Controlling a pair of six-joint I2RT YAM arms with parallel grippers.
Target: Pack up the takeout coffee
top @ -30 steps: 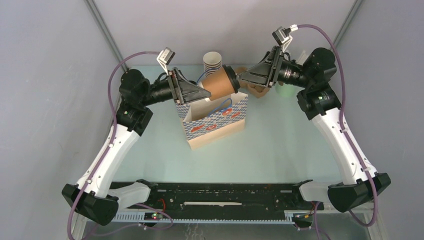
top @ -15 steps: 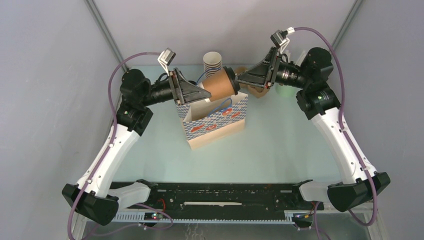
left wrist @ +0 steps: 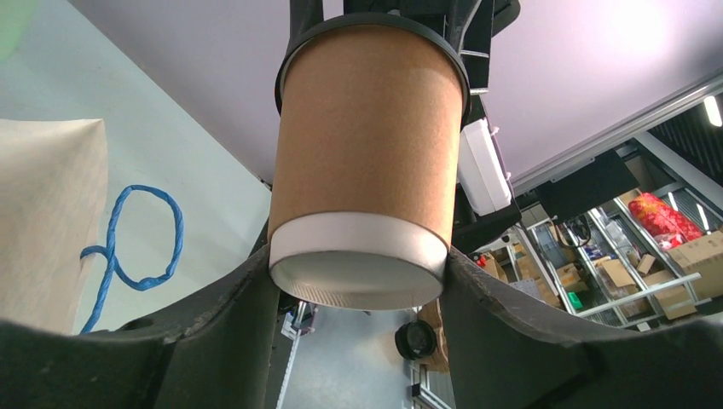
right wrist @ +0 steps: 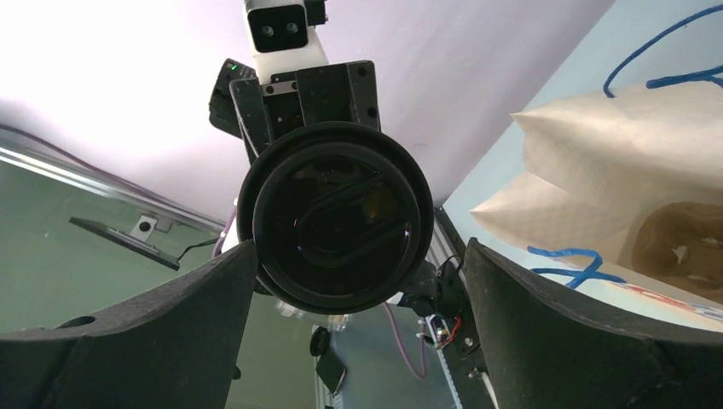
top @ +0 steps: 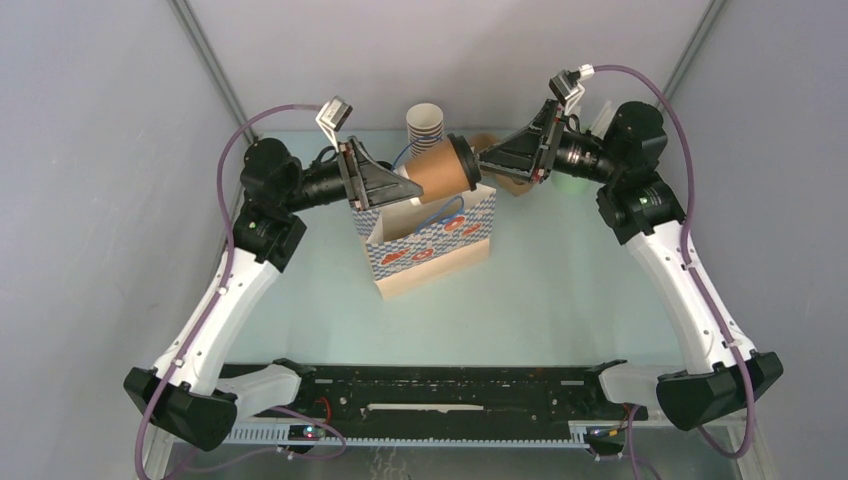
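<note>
Takeout coffee (top: 438, 168): held aloft on its side over the open paper bag (top: 430, 245), black lid (right wrist: 335, 217) facing the right arm.
Left pincer (left wrist: 358, 285): closed partway, clamping the cup's base.
Right pincer (right wrist: 358, 294): spread wide, fingertips just short of the lid, gripping nothing.
Bag: standing on the surface (top: 560, 290).

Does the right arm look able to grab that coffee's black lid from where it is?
Probably yes: the right claw is open and the black lid faces it squarely, nothing between. The left claw grips the takeout coffee at its base.
</note>
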